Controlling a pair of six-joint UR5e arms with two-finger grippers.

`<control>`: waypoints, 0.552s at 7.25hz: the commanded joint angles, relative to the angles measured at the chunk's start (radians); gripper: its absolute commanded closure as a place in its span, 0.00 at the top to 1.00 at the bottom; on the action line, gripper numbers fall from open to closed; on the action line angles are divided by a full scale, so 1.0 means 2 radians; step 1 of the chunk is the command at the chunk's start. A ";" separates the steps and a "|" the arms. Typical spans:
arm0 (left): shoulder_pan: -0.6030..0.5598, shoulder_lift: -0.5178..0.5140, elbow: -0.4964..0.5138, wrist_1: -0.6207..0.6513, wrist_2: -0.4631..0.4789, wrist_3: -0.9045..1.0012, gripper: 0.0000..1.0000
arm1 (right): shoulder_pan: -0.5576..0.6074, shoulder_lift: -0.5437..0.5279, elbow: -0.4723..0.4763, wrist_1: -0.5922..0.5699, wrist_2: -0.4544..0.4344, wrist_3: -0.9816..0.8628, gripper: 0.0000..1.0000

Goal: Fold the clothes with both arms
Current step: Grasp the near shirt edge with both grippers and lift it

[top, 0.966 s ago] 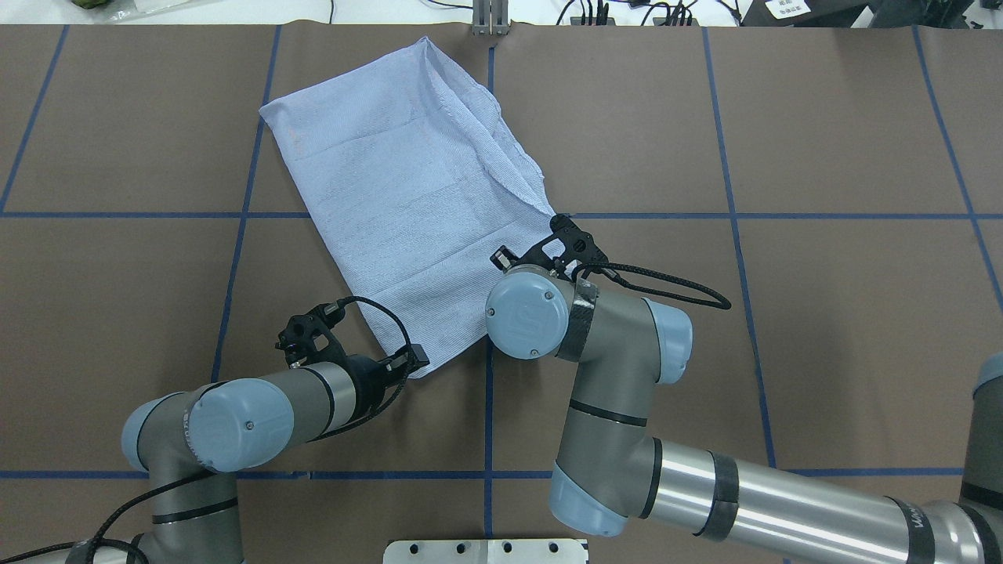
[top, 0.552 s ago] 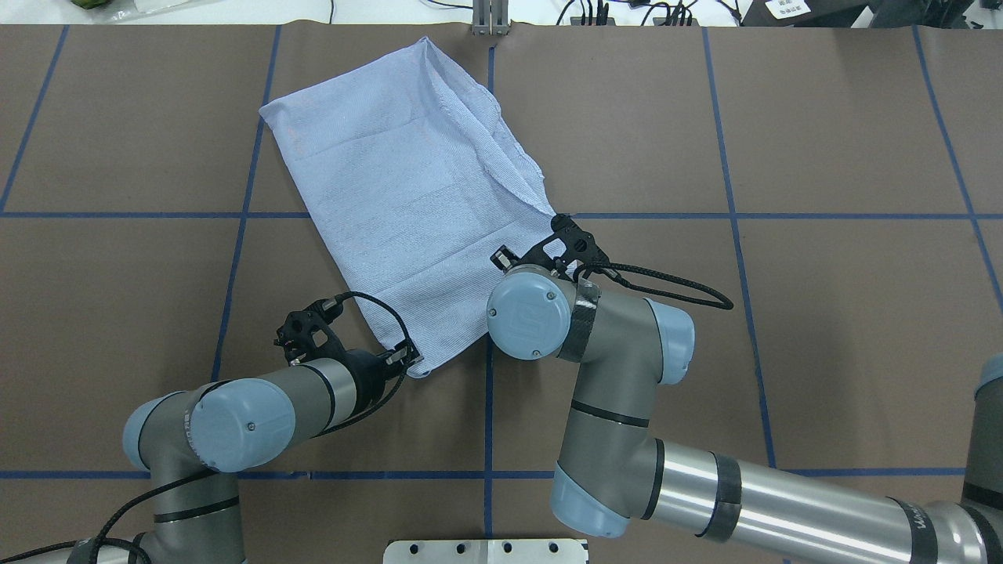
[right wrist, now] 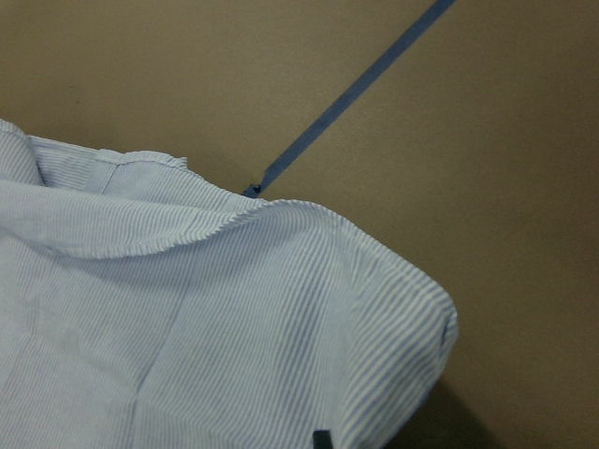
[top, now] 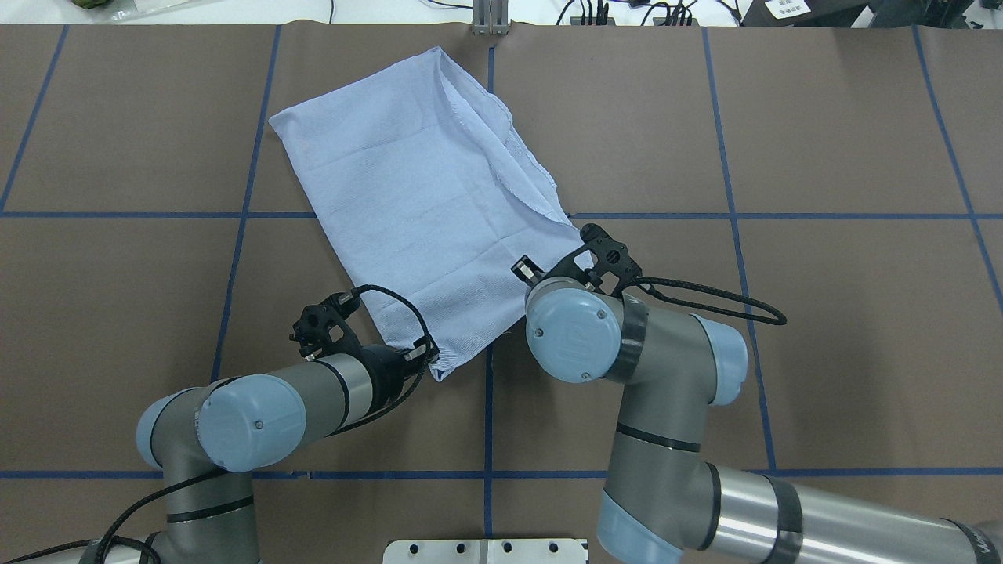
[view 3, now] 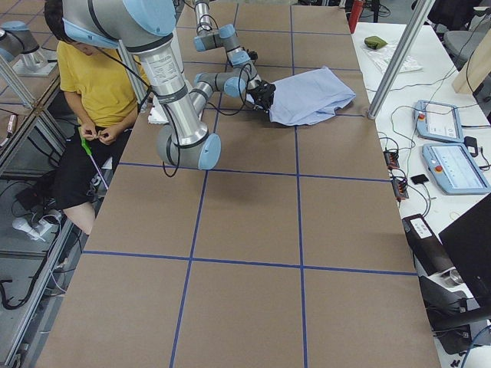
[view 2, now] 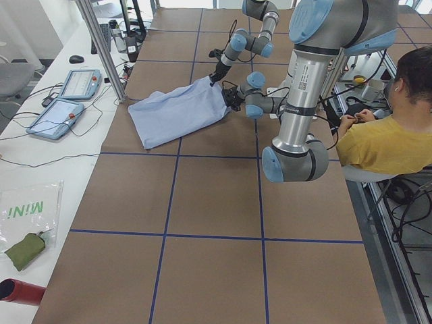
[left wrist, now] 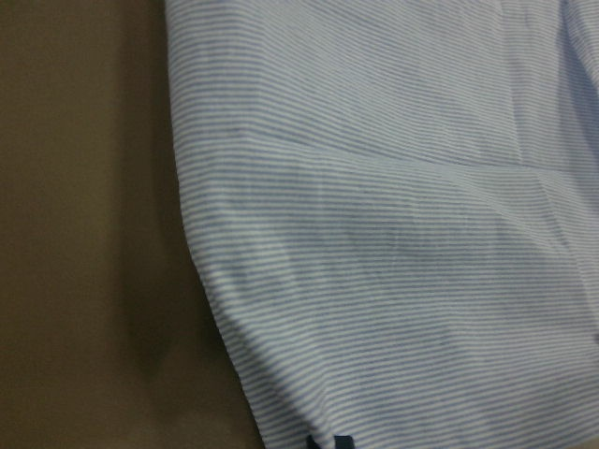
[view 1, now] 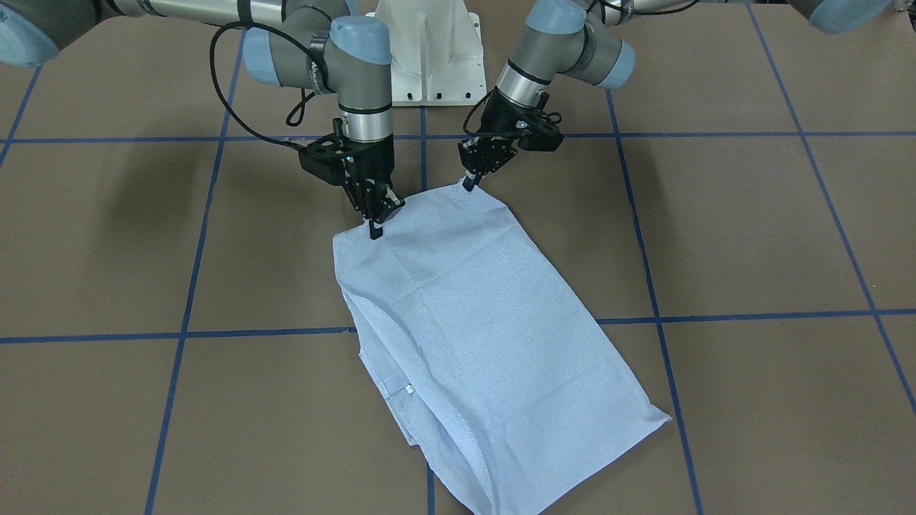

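Observation:
The light blue striped shirt (top: 423, 196) lies folded into a slanted rectangle on the brown table; it also shows in the front view (view 1: 486, 336). My left gripper (top: 427, 356) is shut on the shirt's near left corner, seen in the front view (view 1: 469, 182) pinching the edge. My right gripper (view 1: 376, 229) is shut on the near right corner; in the overhead view its wrist (top: 580, 262) hides the fingers. Both held corners are lifted slightly. The left wrist view shows striped cloth (left wrist: 393, 234), and the right wrist view shows a raised corner (right wrist: 187, 327).
The white pedestal base (view 1: 429, 64) stands behind the arms. Blue tape lines (top: 490, 423) grid the table. A metal post (top: 490, 19) stands at the far edge. A seated person in yellow (view 2: 378, 135) is beside the robot. Tablets (view 2: 67, 101) lie beyond the far table edge.
Both arms have moved to the right in the overhead view, and the shirt has slid right with them. The left gripper has closed on its corner, and the right gripper stays closed on its corner.

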 commanded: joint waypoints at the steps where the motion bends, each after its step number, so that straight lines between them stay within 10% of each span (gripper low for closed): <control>1: -0.001 0.003 -0.046 0.001 -0.031 0.003 0.00 | -0.047 -0.029 0.126 -0.102 -0.024 0.001 0.00; 4: 0.001 0.045 -0.173 0.033 -0.077 0.005 0.00 | -0.141 -0.028 0.211 -0.209 -0.074 0.027 0.00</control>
